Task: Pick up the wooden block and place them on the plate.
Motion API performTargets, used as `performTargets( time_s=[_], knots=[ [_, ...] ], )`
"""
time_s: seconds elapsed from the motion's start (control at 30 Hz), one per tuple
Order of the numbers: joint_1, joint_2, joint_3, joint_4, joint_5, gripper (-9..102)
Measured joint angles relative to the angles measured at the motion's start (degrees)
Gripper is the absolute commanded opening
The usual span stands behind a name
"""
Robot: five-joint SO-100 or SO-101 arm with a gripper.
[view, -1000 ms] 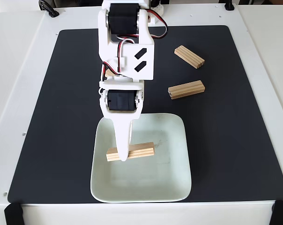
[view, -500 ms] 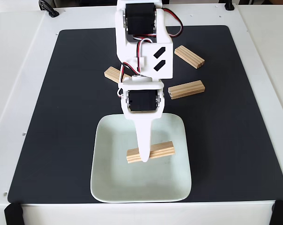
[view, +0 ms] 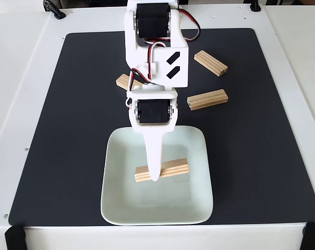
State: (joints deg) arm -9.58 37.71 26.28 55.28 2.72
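Plate: your pale mint-white square plate [view: 191, 200] sits at the lower centre of the frame, on the black mat [view: 262, 156].
In the plate: one wooden block [view: 173, 169] lies over the plate's middle, long side running nearly left to right, its right end tipped slightly toward the top of the frame. You cannot tell whether it rests on the dish or hangs just above it.
Gripper: the gripper [view: 154, 177] points down the frame, its white finger crossing the block just left of the block's middle. It looks closed on this block, though the second finger is hidden from you.
Arm pose: the white arm [view: 155, 47] comes in from the top centre and reaches down toward the plate, with the black servo of the wrist above the plate's upper rim.
Outside the plate: a second block [view: 207, 99] lies right of centre, near the wrist; a third block [view: 210, 63] lies in the upper right, angled; a fourth block [view: 124, 82] peeks out from behind the arm on its left side.
Surface: the mat lies on a white table [view: 22, 78].
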Motion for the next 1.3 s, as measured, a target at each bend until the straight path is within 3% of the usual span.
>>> performTargets(
  time_s=[0.1, 0.37, 0.53, 0.7, 0.83, 0.9, 1.13, 1.3],
  knots=[
    [0.6, 0.0, 0.0, 0.0, 0.0, 2],
    [0.7, 0.0, 0.0, 0.0, 0.0, 28],
    [1.3, 0.0, 0.0, 0.0, 0.0, 34],
    [1.3, 0.0, 0.0, 0.0, 0.0, 29],
    [1.2, 0.0, 0.0, 0.0, 0.0, -2],
    [1.2, 0.0, 0.0, 0.0, 0.0, 2],
    [1.2, 1.2, 0.5, 2.6, 0.0, 0],
    [1.2, 10.4, 11.0, 3.1, -1.9, 0]
  ],
)
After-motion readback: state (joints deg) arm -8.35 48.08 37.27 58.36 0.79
